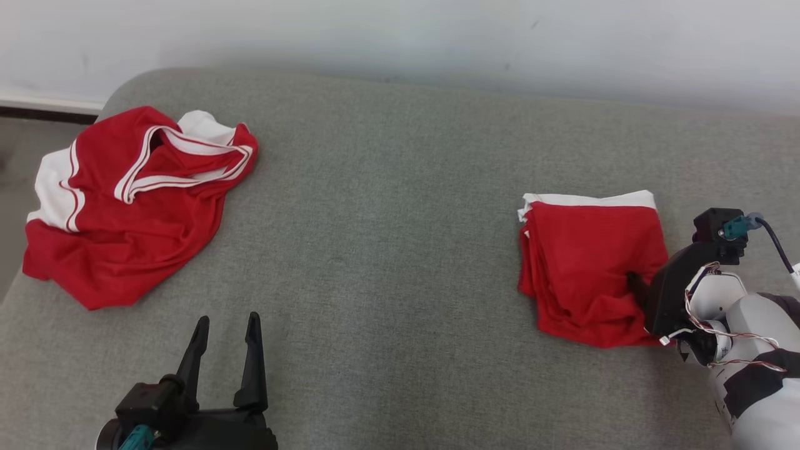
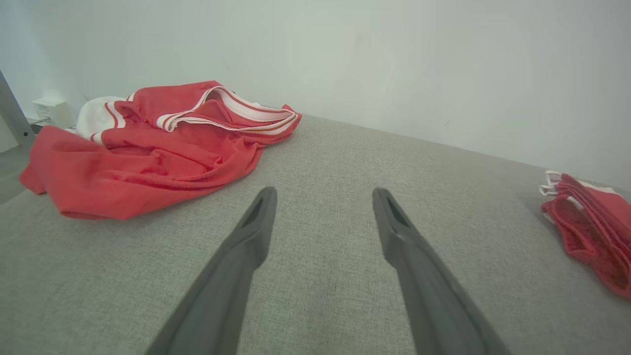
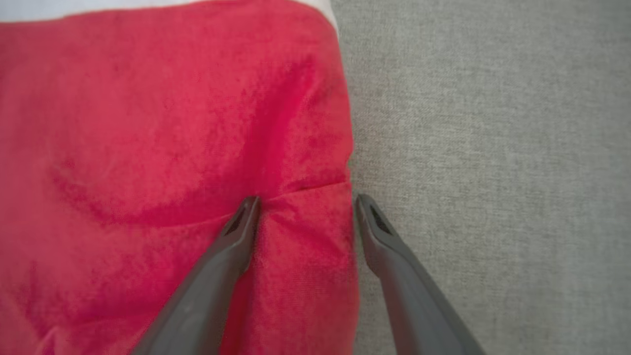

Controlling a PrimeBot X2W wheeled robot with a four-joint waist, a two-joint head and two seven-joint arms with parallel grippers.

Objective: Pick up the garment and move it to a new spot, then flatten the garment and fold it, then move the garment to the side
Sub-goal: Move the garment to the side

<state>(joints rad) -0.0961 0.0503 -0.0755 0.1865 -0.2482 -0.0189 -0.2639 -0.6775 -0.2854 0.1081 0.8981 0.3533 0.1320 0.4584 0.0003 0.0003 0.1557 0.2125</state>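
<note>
A folded red garment with a white band along its far edge lies on the right of the grey cushion. My right gripper is open and straddles that garment's right edge: one finger presses into the red cloth, the other rests on the grey fabric beside it. From the head view its fingers are mostly hidden behind the wrist. My left gripper is open and empty over bare cushion at the lower left, also seen in the left wrist view.
A crumpled red and white garment lies at the cushion's far left corner, ahead and left of the left gripper, as the heap. A pale wall runs behind the cushion. Floor shows past the left edge.
</note>
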